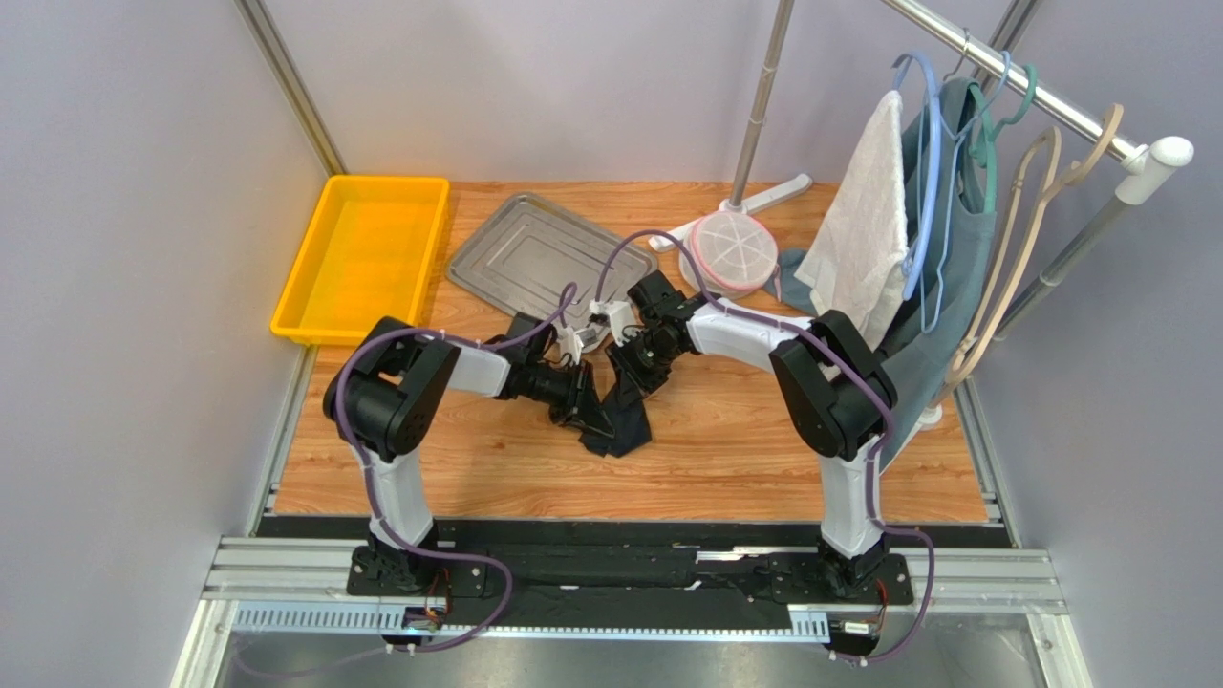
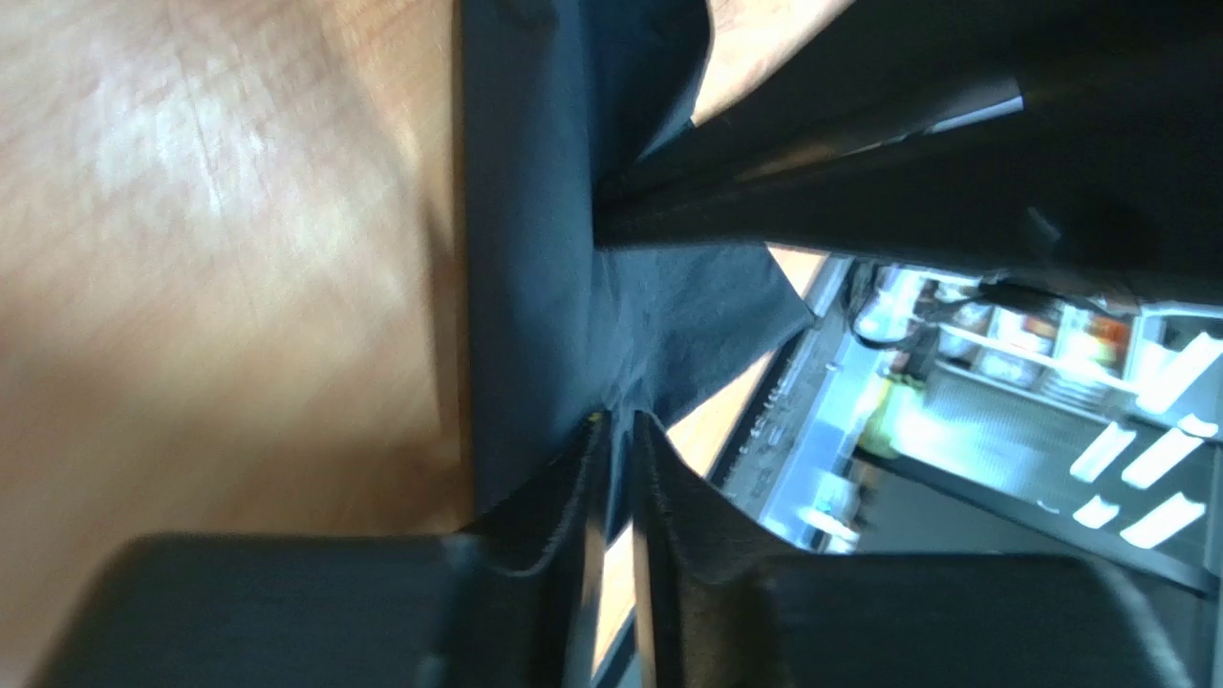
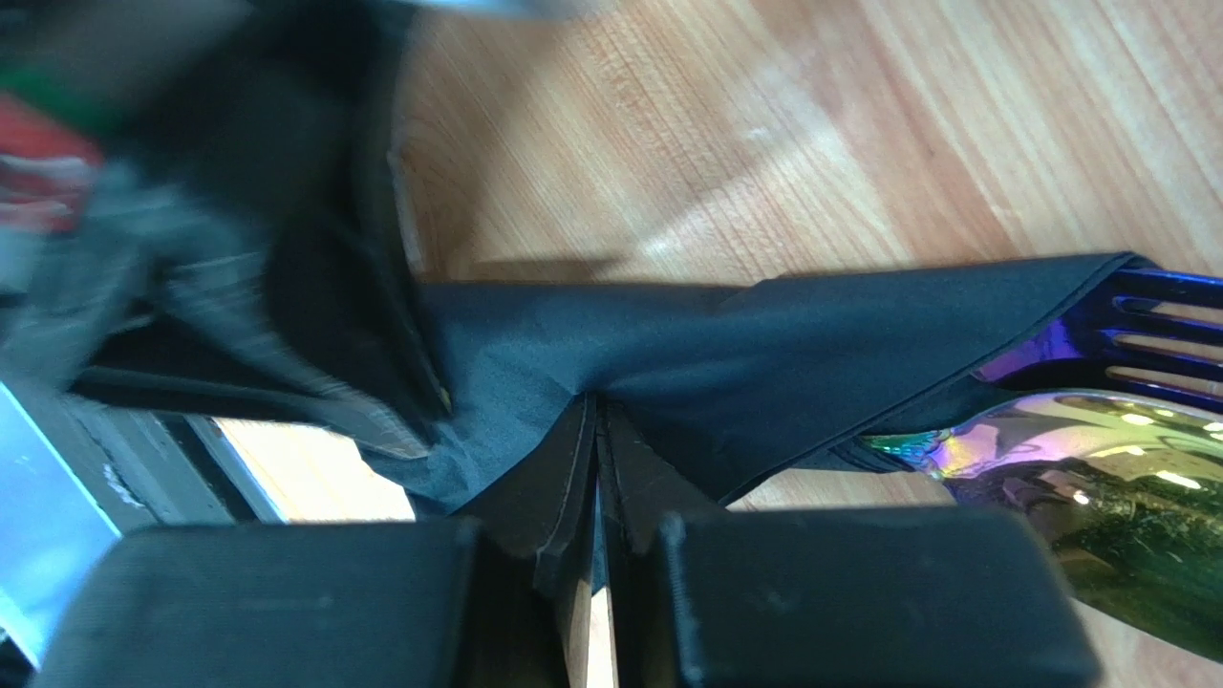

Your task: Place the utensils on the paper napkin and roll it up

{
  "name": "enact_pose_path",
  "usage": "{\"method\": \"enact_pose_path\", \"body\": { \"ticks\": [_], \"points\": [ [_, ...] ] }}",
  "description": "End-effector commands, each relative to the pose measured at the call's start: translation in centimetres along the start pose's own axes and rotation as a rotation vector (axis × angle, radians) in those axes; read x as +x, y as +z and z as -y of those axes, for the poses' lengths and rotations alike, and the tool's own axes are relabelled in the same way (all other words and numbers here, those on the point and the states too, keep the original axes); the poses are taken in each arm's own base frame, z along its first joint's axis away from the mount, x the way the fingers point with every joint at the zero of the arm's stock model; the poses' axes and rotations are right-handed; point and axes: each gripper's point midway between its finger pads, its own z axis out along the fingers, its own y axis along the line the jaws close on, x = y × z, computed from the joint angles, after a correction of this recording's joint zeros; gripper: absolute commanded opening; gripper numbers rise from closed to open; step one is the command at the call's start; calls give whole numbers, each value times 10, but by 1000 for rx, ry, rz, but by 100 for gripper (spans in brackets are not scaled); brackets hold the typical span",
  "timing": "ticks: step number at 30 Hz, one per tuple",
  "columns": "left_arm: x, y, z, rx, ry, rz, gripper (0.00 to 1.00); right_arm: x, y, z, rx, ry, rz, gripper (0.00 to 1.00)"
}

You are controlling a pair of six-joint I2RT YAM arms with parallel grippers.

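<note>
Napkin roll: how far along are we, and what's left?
Done: the fork and spoon lie wrapped in the napkin, heads poking out one end. In hand: the right tool pinches a fold of it; the left tool is at its edge, grip unclear. Remaining: the wrap looks loose and flared, so it needs tightening into a neat roll.
</note>
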Motion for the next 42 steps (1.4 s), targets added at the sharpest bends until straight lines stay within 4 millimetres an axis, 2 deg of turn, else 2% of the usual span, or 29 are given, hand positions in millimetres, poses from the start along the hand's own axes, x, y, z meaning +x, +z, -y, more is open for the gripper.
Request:
{"method": "enact_pose_path", "body": {
  "ticks": [1,3,5,7,8,9,10,11,12,14,15,22,29,36,42],
  "points": [
    [-1,20,-24,7,-2,-7,12,17,4,36,146,-51,-82,8],
    [-3,28,-26,26,-28,6,8,7,-6,33,134,-10,-51,11],
    [-2,35,-29,33,-65,9,2,-9,-28,28,111,81,12,14],
    [-3,41,-27,34,-49,26,0,-16,-46,32,102,160,60,19],
    [-4,43,-25,39,-63,29,0,-23,-59,26,87,237,100,21],
    [-5,47,-21,46,-51,36,0,-18,-62,27,88,284,101,30],
    [-7,49,-22,38,-55,43,0,-17,-70,35,95,332,121,31],
    [-9,51,-21,35,-64,49,0,-16,-76,33,89,398,137,33],
    [-10,53,-21,34,-65,53,0,-7,-76,35,90,443,129,37],
    [-13,57,-24,26,-99,63,0,-1,-78,42,97,506,149,39],
    [-13,60,-24,29,-103,59,0,8,-76,42,94,556,142,40],
    [-11,64,-27,21,-125,57,0,6,-57,47,65,633,195,48],
    [-13,63,-26,24,-114,60,0,-1,-40,57,57,690,201,46],
    [-14,65,-27,21,-118,60,0,-1,-23,68,124,712,177,42],
    [-16,64,-25,18,-108,64,0,9,-12,73,192,731,122,37]
  ]
}}
